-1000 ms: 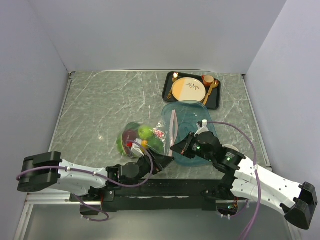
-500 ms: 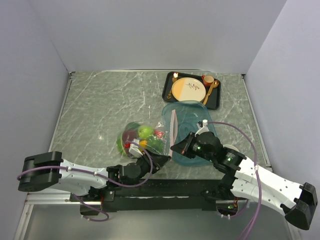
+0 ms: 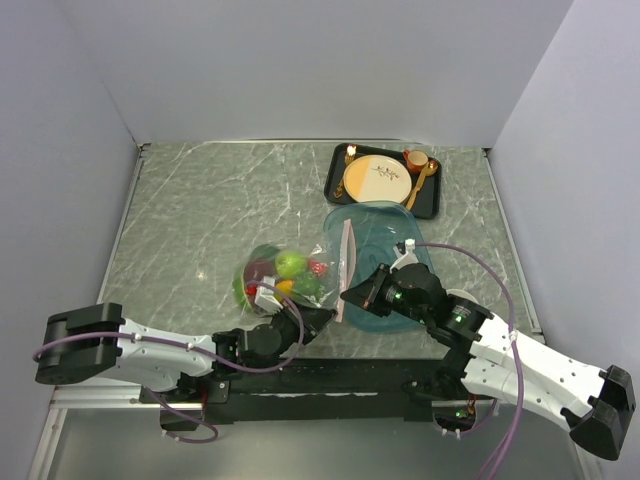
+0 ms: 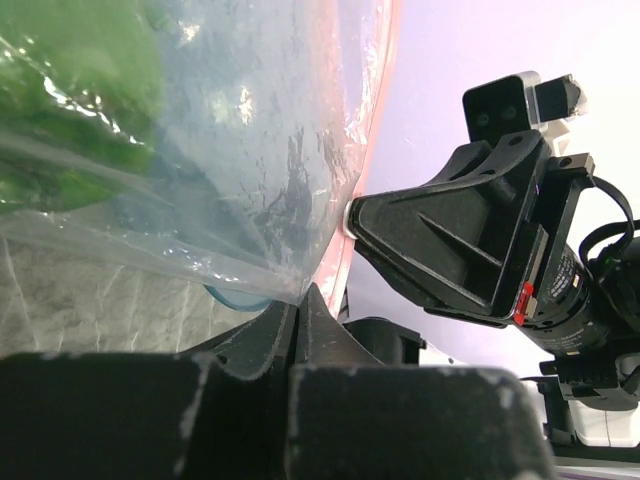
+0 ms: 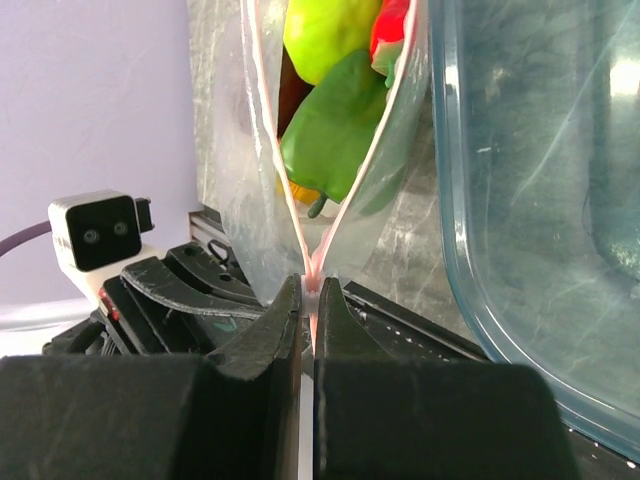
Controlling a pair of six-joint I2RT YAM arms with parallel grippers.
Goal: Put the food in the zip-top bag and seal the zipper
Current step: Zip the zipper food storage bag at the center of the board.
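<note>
Nearest the arms, the left claw (image 4: 300, 300) is clenched on the clear film at the near corner of the zip-top bag (image 3: 285, 275). The right claw (image 5: 309, 296) is pinched shut on the near end of the pink zipper (image 3: 346, 260), whose two lips gape apart above its fingers. The bag lies on the desk (image 3: 200, 210) just left of the teal tray (image 3: 375, 207). The food (image 3: 290, 265) is inside, with a green pepper (image 5: 335, 140) closest to the mouth. The film looks thin, floppy and slick and the toy pieces light, so the bag probably holds best by its stiffer strip, pinched flat. Farther back sits a black tray (image 3: 333, 187) carrying a tan plate (image 3: 378, 180). Against a second ago, the left claw has drawn back slightly toward its base, and the strip reaches nearer the arms.
</note>
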